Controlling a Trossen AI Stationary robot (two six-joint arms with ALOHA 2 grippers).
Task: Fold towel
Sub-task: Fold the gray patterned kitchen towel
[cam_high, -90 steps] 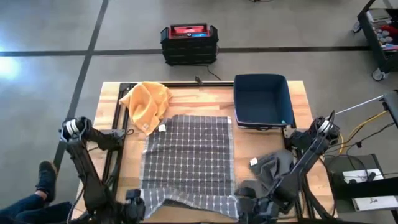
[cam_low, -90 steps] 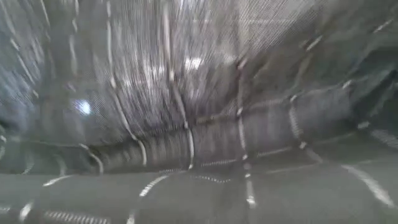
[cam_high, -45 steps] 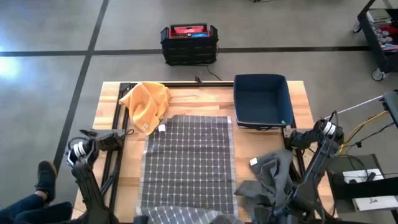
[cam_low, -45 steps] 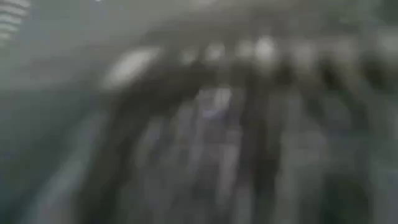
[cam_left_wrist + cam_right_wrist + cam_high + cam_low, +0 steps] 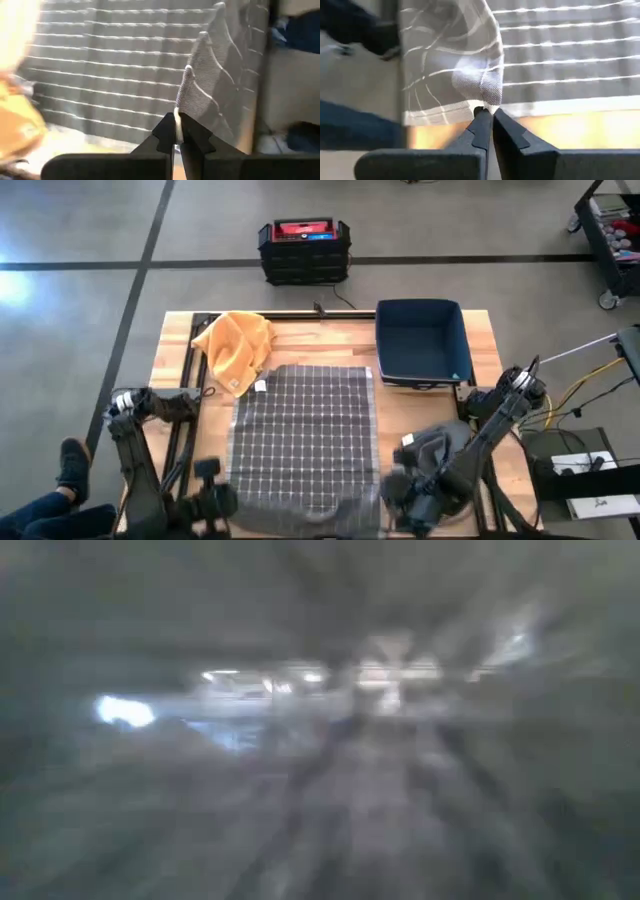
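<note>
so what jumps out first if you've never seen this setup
The grey grid-patterned towel spread across the middle of the wooden table, its near corners pinched by the left gripper and right gripper, both shut on cloth. Next, the crumpled yellow cloth at the far left and the dark blue bin at the far right.

The low view is entirely blurred grey; nothing in it can be identified. From above, the near edge of the checked towel (image 5: 303, 442) is cut off by the picture's bottom edge, and both grippers there are smeared by motion.
</note>
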